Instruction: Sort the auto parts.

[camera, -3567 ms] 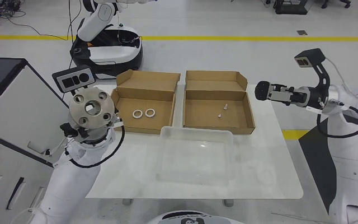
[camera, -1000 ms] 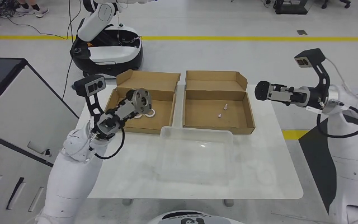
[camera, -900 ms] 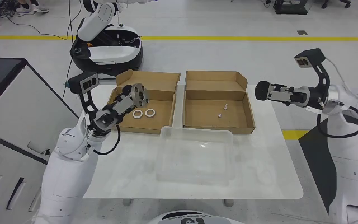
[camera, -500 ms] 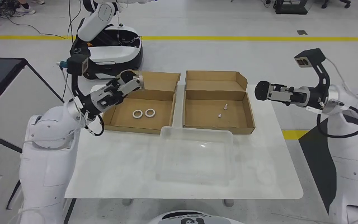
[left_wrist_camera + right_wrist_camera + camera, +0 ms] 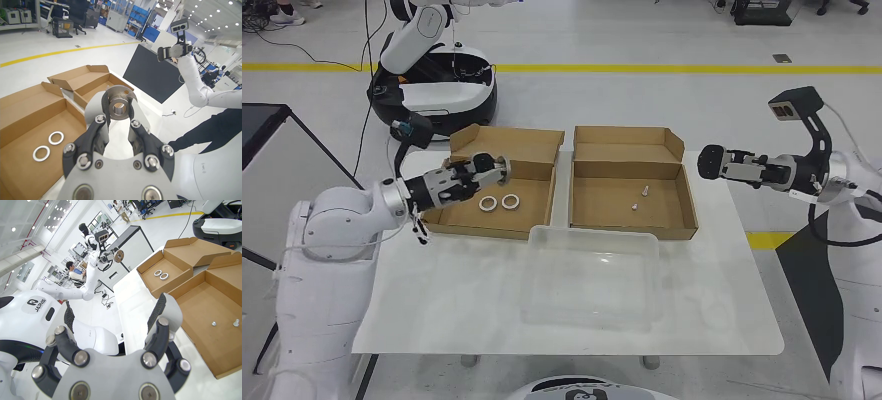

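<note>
Table (image 5: 712, 300): white top, lower middle of the top view

Clear tray (image 5: 592, 275): plastic, low centre on the table, its far rim just beside the two boxes

Left box (image 5: 532, 215): open brown cardboard with its flap raised on the far side, centre left of the top view

Washer (image 5: 487, 204) and second washer (image 5: 510, 201): flat metal rings lying side by side on the floor of the left box, close together

Right box (image 5: 662, 210): same make, just beside the left box, centre of the top view

Fastener (image 5: 634, 207) and second fastener (image 5: 644, 188): small metal pieces on the floor of the right box, near each other

Left gripper (image 5: 118, 103): clamped on the hub of a metal flange (image 5: 119, 116), seen over the upper left corner of the left box in the top view

Right gripper (image 5: 707, 162): fingers spread wide, released, centre right of the top view, just right of the right box's far corner
</note>
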`<state>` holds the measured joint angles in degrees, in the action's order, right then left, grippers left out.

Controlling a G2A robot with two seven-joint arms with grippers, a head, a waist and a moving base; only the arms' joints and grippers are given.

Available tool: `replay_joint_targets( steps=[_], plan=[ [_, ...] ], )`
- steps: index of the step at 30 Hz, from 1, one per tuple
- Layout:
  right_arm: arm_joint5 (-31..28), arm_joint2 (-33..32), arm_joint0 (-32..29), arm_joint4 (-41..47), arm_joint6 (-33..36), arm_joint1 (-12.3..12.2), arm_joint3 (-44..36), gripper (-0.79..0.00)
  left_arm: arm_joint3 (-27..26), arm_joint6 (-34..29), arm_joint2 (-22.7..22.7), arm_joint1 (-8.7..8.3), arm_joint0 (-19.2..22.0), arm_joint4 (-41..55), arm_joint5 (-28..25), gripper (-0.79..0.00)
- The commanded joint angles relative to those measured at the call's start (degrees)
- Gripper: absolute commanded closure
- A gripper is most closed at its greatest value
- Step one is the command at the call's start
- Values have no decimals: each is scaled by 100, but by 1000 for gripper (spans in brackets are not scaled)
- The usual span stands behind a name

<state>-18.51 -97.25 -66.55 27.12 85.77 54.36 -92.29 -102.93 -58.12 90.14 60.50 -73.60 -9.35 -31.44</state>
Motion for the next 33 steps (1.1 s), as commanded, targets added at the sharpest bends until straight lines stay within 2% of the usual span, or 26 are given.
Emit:
replay_joint_targets(
  steps=[1,9,14,21,33],
  plan=[
    [0,0,0,2,0,0,0,-785,146,-66,-107,-13,207,-165,25,0],
    [0,0,0,2,0,0,0,-785,832,-616,-524,-72,1137,-722,195,0],
    [0,0,0,2,0,0,0,-785,1423,-817,-836,-97,1521,-1251,245,0],
    [0,0,0,2,0,0,0,-785,2218,-589,-1103,-121,1587,-1810,295,0],
    [0,0,0,2,0,0,0,-785,2866,-560,-1562,-170,1803,-2779,107,0]
  ],
)
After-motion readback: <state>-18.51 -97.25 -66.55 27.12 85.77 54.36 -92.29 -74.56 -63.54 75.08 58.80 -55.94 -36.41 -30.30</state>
